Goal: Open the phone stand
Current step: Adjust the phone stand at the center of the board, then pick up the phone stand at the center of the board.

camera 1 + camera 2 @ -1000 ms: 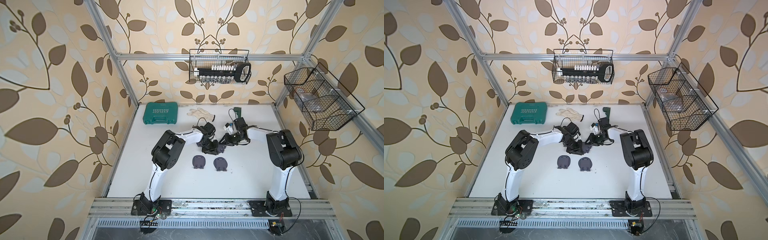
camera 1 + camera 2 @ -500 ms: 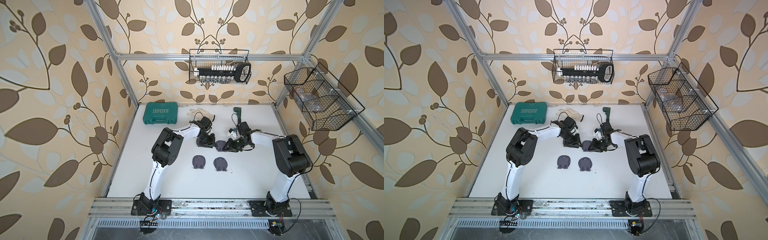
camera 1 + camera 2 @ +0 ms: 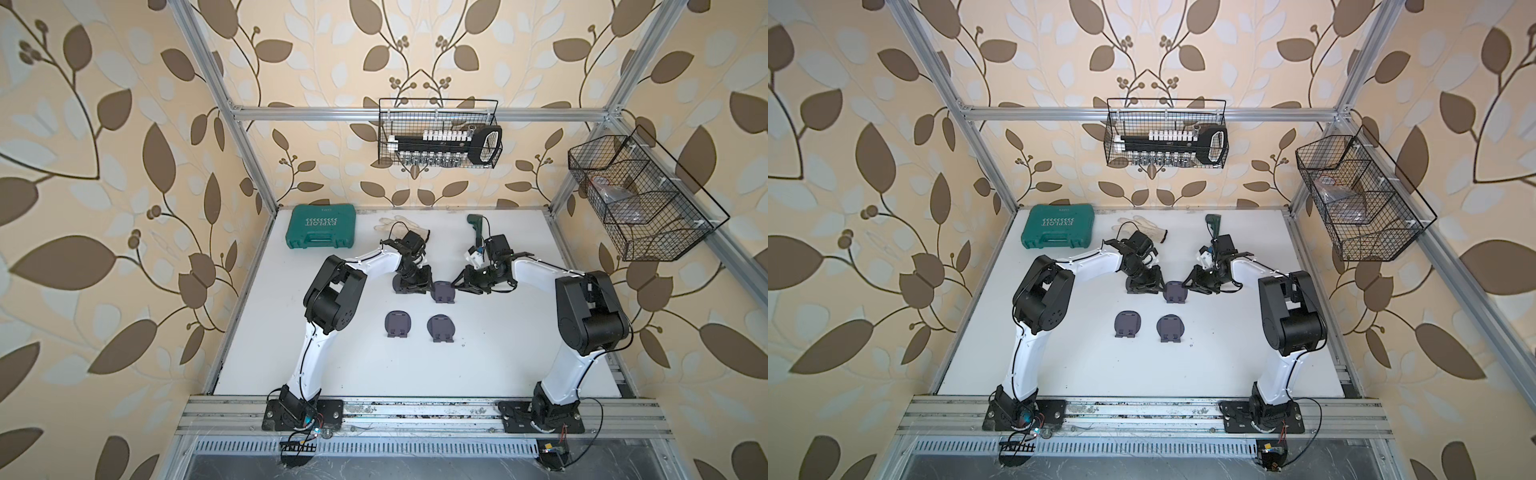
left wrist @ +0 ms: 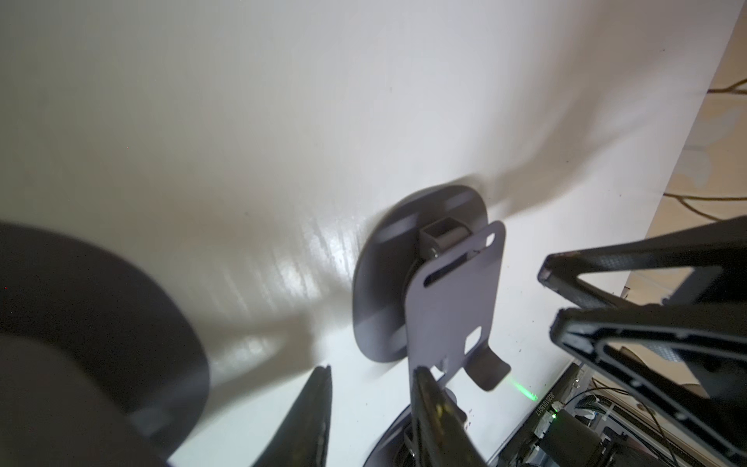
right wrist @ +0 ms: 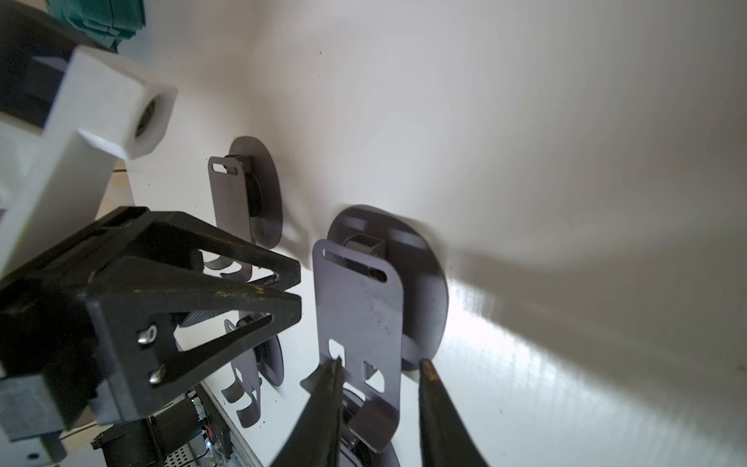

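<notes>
the dark grey metal phone stand with the round base (image 3: 443, 291) sits on the white surface (image 3: 498, 357), right between the two hands, its plate (image 5: 359, 307) tilted up off the base. left hand (image 4: 372, 368) is spread — in its wrist view one fingertip (image 4: 428, 404) overlaps the plate's lower corner. right hand (image 5: 380, 362) has its fingers (image 5: 323, 404) parted either side of the plate's bottom edge — can't tell if it's really pinching it or just close.

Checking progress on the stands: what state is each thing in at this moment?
Middle stand, open, plate raised off its base.
Three other stands, plates raised too.
Left tool, open, empty.
Right tool, jaws apart astride the middle stand; grip unclear.
Green case, shut.
</notes>
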You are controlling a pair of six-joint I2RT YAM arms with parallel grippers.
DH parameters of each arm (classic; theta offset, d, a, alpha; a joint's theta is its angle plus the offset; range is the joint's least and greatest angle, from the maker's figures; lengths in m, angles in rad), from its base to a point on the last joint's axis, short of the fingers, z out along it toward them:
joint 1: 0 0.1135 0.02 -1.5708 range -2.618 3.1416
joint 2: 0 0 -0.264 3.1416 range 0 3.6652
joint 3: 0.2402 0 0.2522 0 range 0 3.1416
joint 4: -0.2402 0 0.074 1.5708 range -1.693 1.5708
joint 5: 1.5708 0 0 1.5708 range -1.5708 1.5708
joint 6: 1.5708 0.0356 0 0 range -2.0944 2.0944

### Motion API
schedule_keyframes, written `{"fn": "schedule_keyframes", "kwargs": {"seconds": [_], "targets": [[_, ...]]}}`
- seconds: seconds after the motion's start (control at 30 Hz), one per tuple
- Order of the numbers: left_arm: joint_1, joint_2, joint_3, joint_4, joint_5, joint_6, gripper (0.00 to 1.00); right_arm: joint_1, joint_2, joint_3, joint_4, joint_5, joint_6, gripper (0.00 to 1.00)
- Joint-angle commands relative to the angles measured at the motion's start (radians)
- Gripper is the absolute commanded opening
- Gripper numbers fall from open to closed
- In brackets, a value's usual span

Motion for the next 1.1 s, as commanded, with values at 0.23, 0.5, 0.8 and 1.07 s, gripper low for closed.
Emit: {"fn": "schedule_keyframes", "kwargs": {"seconds": [0.23, 0.5, 0.8, 1.07], "targets": [[0.000, 0.049, 0.063, 0.010, -0.001, 0.000, 0.25, -0.006, 0.111, 0.037, 0.088, -0.055, 0.033, 0.27], [-0.002, 0.079, 0.090, 0.009, 0.009, -0.007, 0.21, -0.008, 0.143, 0.024, 0.166, -0.103, 0.063, 0.25], [-0.002, 0.104, 0.119, 0.010, 0.026, -0.013, 0.20, -0.004, 0.179, -0.002, 0.220, -0.132, 0.086, 0.20], [-0.002, 0.117, 0.121, 0.017, 0.038, -0.019, 0.20, 0.013, 0.198, -0.071, 0.340, -0.185, 0.160, 0.11]]}}
